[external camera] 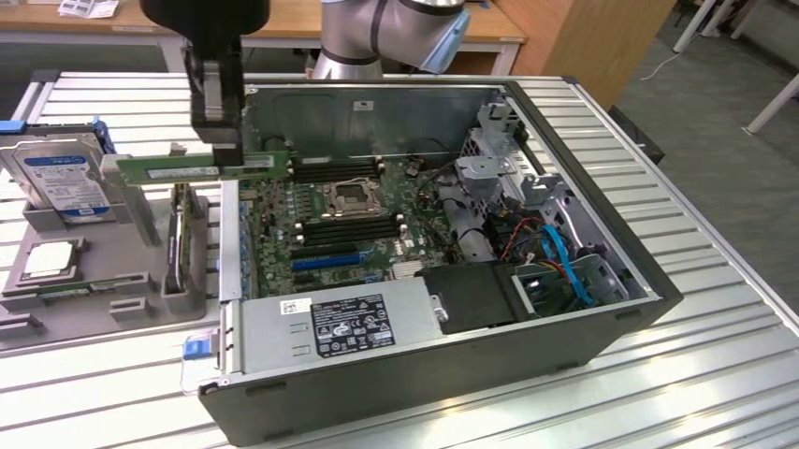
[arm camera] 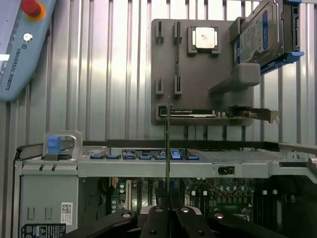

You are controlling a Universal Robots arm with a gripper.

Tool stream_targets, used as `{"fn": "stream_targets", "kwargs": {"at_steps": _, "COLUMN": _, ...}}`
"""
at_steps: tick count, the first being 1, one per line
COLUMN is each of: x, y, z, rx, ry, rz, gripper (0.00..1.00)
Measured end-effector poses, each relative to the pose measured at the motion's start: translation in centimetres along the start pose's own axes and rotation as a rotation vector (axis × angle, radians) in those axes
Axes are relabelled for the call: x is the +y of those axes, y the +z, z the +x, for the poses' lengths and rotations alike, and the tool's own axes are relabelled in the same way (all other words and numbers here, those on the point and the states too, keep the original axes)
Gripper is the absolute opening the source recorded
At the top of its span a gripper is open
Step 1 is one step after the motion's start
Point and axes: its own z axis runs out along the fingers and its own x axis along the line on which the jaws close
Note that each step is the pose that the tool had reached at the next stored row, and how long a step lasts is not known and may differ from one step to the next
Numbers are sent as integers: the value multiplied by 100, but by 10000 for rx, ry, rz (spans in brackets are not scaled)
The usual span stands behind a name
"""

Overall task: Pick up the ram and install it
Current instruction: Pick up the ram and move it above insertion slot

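Note:
The ram is a long green stick held level and on edge in the air. My gripper is shut on its top edge near the middle. It hangs over the case's wall on the exterior view's left, between the grey tray and the motherboard. In the wrist view the ram shows edge-on as a thin line running out from between my fingertips. Black memory slots lie beside the CPU socket, a short way to the exterior view's right of the stick.
The open computer case lies on a ribbed metal table, with its power supply at the near end. On the tray are a hard drive, a square silver chip and an upright card. A teach pendant rests on the table.

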Motion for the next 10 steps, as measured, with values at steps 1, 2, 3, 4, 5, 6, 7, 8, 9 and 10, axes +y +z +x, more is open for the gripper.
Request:
{"fn": "stream_targets", "kwargs": {"at_steps": 1, "x": -20, "y": -1, "z": 0, "rx": 1, "ry": 0, "rz": -1, "gripper": 11}}
{"fn": "stream_targets", "kwargs": {"at_steps": 2, "x": -41, "y": -2, "z": 0, "rx": 0, "ry": 0, "rz": -1, "gripper": 11}}
{"fn": "stream_targets", "kwargs": {"at_steps": 3, "x": -62, "y": -3, "z": 0, "rx": 0, "ry": 0, "rz": -1, "gripper": 11}}
{"fn": "stream_targets", "kwargs": {"at_steps": 4, "x": -81, "y": -4, "z": 0, "rx": 0, "ry": 0, "rz": 0, "gripper": 11}}
{"fn": "stream_targets", "kwargs": {"at_steps": 5, "x": -99, "y": -4, "z": -1, "rx": 0, "ry": -1, "rz": -1, "gripper": 11}}
{"fn": "stream_targets", "kwargs": {"at_steps": 6, "x": -118, "y": -5, "z": -1, "rx": -1, "ry": -1, "rz": 0, "gripper": 11}}
{"fn": "stream_targets", "kwargs": {"at_steps": 7, "x": -137, "y": -6, "z": -1, "rx": -1, "ry": 0, "rz": 0, "gripper": 11}}
{"fn": "stream_targets", "kwargs": {"at_steps": 8, "x": -158, "y": -7, "z": -1, "rx": 0, "ry": 0, "rz": 0, "gripper": 11}}
{"fn": "stream_targets", "kwargs": {"at_steps": 9, "x": -176, "y": -8, "z": -2, "rx": 0, "ry": 0, "rz": 0, "gripper": 11}}
{"fn": "stream_targets", "kwargs": {"at_steps": 10, "x": -194, "y": -9, "z": -2, "rx": 0, "ry": 0, "rz": 0, "gripper": 11}}
